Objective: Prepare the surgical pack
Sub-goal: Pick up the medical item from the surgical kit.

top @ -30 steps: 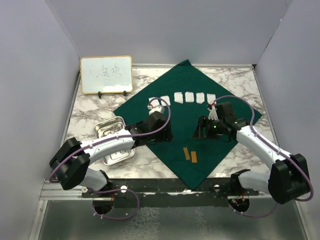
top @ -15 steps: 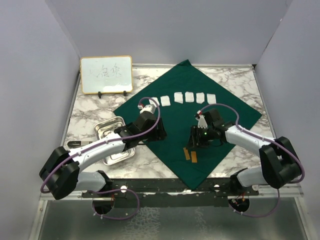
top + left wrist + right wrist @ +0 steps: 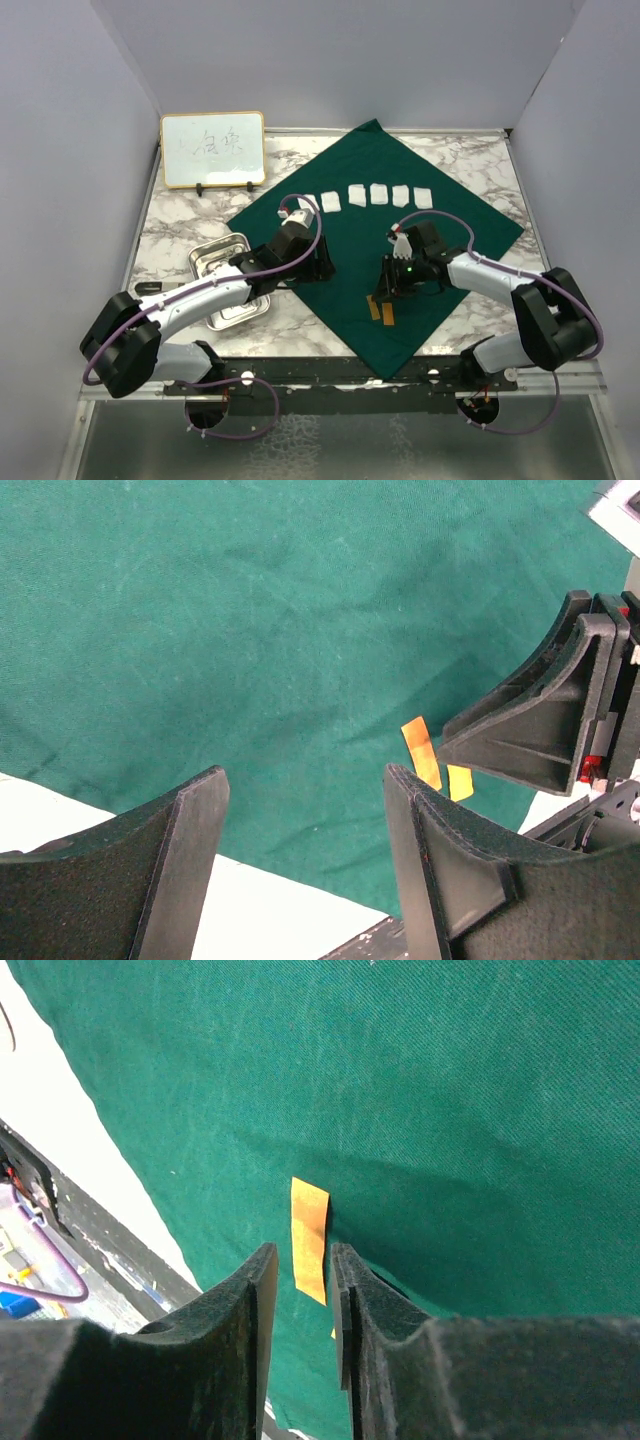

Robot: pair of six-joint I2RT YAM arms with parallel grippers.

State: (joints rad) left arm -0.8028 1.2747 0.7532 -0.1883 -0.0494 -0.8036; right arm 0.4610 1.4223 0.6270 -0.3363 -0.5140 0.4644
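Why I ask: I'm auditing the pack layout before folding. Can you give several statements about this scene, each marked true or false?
1. The green drape lies spread out on the marble table. True.
2. The steel tray sits on the drape. False: it sits on the bare marble, left of the drape.
3. The white gauze squares lie in a row on the far part of the drape. True.
4. The left gripper has its fingers shut. False: they stand open above the drape, with nothing between them.
5. Three orange strips lie on the marble. False: two lie on the drape, one of them between the fingers of the right gripper.
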